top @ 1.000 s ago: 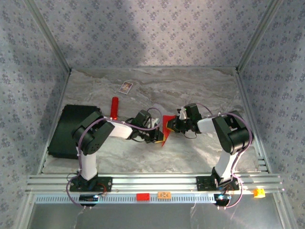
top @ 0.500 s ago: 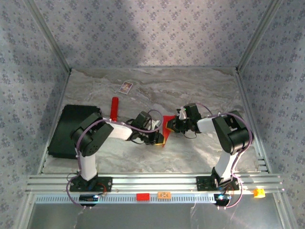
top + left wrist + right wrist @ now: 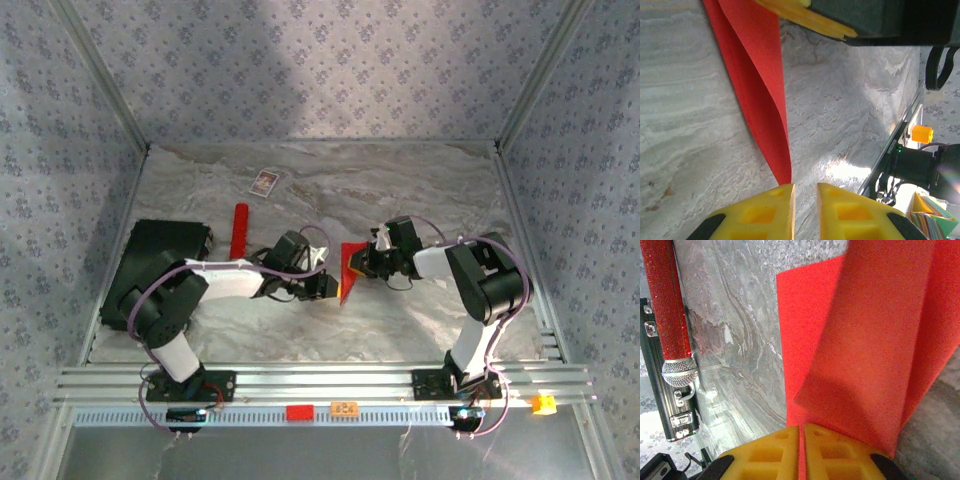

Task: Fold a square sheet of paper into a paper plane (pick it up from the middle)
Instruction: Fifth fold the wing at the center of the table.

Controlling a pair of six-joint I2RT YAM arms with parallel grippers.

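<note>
The square sheet of paper [image 3: 349,264] is bright red and creased narrow, standing on edge at mid-table. My right gripper [image 3: 366,262] is shut on its right side; in the right wrist view a thin red strip of the sheet [image 3: 860,340] runs between the closed yellow fingers [image 3: 801,432]. My left gripper [image 3: 334,286] sits just left of the paper's near end. In the left wrist view its jaws [image 3: 806,192] stand slightly apart with nothing between them, and the paper's pointed tip [image 3: 757,90] ends just ahead of the left finger.
A red stick with a silver ball tip [image 3: 239,228] lies behind the left forearm, beside a black case [image 3: 155,265]. A small printed card [image 3: 264,182] lies farther back. Aluminium rails [image 3: 320,383] line the near edge, with an orange block [image 3: 544,403] at the right.
My left gripper's jaws have parted and come off the paper, and the left arm's elbow has swung down and left. The right gripper stays shut on the paper.
</note>
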